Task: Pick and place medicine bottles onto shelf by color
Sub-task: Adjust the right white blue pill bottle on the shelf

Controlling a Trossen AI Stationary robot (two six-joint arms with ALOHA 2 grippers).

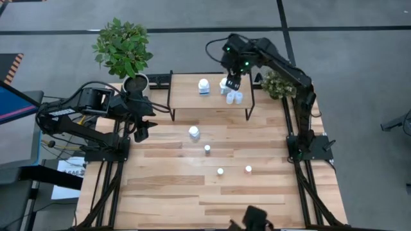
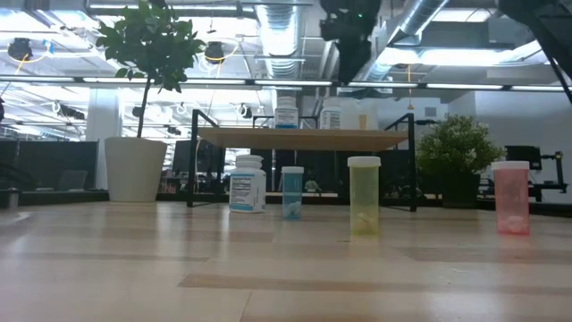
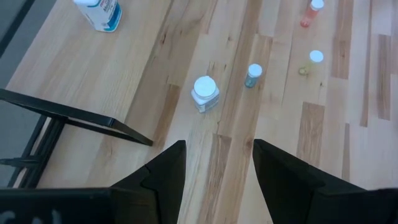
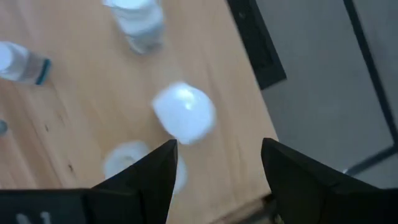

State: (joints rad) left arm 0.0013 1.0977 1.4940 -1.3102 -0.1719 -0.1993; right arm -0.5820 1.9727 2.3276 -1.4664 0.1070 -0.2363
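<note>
The shelf [image 1: 192, 96] stands at the table's far side and bears two white bottles [image 1: 204, 86] [image 1: 224, 84] and two small pale-blue bottles [image 1: 235, 97]. On the table stand a white bottle [image 1: 194, 133], a small blue bottle [image 1: 207, 149], a yellowish one [image 1: 220, 171] and an orange-pink one [image 1: 248, 169]. My right gripper [image 1: 232, 82] is open above the shelf's right part, over a white bottle top [image 4: 183, 113]. My left gripper [image 1: 142, 131] is open and empty at the table's left, facing the white bottle [image 3: 205, 93].
A leafy plant in a white pot [image 1: 136, 83] stands just left of the shelf, close to my left arm. A small green plant [image 1: 277, 84] stands at the shelf's right. The shelf's black legs [image 3: 74, 115] lie near my left gripper.
</note>
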